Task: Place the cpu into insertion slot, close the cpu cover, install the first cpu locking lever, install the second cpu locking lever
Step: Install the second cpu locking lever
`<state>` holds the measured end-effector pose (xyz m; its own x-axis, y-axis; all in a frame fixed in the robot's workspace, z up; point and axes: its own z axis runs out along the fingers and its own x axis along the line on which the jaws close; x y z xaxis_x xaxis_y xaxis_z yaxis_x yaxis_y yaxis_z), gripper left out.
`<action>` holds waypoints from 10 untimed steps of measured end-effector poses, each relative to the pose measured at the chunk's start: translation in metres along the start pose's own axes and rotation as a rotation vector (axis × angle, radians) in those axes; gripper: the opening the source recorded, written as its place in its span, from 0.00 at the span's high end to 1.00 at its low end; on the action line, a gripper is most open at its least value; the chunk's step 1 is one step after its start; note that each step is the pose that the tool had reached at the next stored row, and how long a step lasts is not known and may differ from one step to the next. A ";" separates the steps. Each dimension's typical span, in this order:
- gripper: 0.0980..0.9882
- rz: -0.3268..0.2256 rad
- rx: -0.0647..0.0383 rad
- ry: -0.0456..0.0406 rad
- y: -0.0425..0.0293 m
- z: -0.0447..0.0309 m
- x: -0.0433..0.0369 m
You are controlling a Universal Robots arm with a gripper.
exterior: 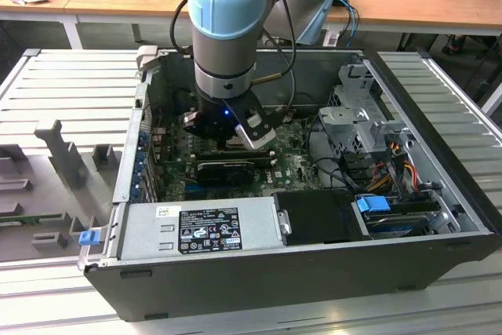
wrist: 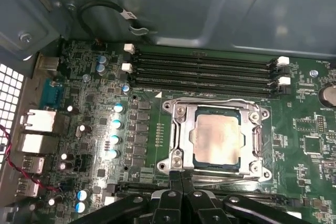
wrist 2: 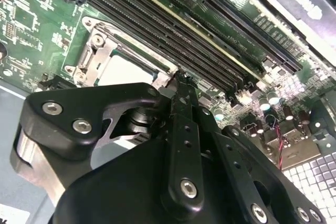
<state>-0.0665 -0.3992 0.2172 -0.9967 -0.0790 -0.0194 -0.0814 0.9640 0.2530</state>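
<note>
We see the cpu (wrist: 217,139) seated in the slot (wrist: 195,160) with the cover (wrist: 181,124) down over it; our gripper (wrist: 181,176), clenched and empty, presses at the cover's edge, probably working a lever.

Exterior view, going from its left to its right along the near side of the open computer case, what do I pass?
Blue latch tab → silver power supply box → flat black cover → blue clip on the drive bay.
</note>
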 end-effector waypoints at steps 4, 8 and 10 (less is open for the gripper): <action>0.99 0.000 -0.013 -0.0010 -0.0014 0.0026 0.0037; 0.99 0.000 -0.029 -0.0024 -0.0033 0.0053 0.0081; 0.99 0.000 -0.042 -0.0033 -0.0061 0.0063 0.0106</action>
<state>-0.0765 -0.4043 0.2093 -0.9967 -0.0784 -0.0227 -0.0816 0.9527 0.2929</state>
